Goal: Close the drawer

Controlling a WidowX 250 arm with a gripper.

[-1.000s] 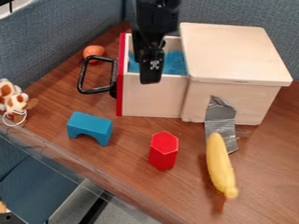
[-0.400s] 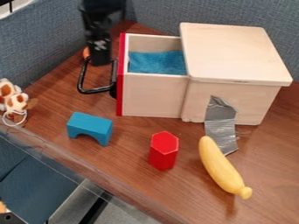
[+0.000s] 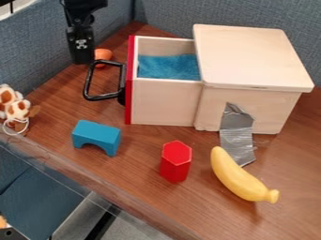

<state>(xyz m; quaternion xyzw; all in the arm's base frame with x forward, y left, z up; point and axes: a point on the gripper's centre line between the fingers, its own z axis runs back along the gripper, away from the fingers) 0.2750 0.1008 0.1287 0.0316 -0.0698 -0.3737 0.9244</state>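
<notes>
My gripper (image 3: 82,60) hangs at the upper left, to the left of the drawer's handle and beside an orange ball. The drawer (image 3: 164,101) sticks out to the left of the pale wooden box (image 3: 251,56). It has a red front panel (image 3: 130,79), a black loop handle (image 3: 87,85) and a blue lining inside.
A blue arch block (image 3: 96,135) and a red hexagonal block (image 3: 175,161) stand in front of the box. A yellow banana (image 3: 240,180) lies near grey tape (image 3: 237,136). The orange ball (image 3: 103,55) sits behind the handle; a spotted plush toy (image 3: 16,107) is far left.
My gripper has moved left from above the drawer, past the handle. The banana has rotated on the table, its lower end swinging to the right. The drawer has stayed in place.
</notes>
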